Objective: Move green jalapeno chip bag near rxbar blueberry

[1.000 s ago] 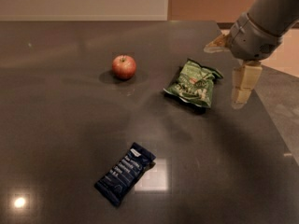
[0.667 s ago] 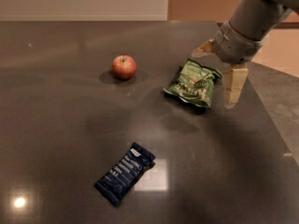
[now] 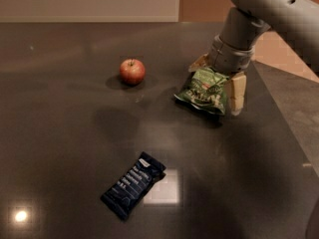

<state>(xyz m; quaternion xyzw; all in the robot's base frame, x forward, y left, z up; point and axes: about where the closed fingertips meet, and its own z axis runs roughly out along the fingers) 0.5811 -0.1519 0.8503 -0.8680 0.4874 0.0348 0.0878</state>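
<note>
Across nearly the whole view, a dark glossy table (image 3: 60, 133), with a pale wall behind it and a spot of lamp glare near the front left corner. From the top right, a thick grey arm (image 3: 269, 9), reaching down to the far right part of the table.

At the arm's end, the tool (image 3: 218, 86), set low over the green jalapeno chip bag (image 3: 202, 91) and spread open. One of the pale fingers (image 3: 238, 91) just beside the bag's right edge, the other behind its far left corner. Straddling the bag, then, not clamped on it. Hard to tell from this angle whether either finger touches the foil.

The bag itself flat on the table, at the right. Toward the front and left of centre, well apart from the bag, the rxbar blueberry (image 3: 133, 184), lying at a slant with its white label at the far end. Smallest of all, a red apple (image 3: 132, 71), upright, to the left of the bag and near it.

Judged early in the task: approach made, grasp not yet taken, nothing carried. Left to do: closing on the bag, bringing it across toward the front left, setting it down just beside the bar, letting go.
</note>
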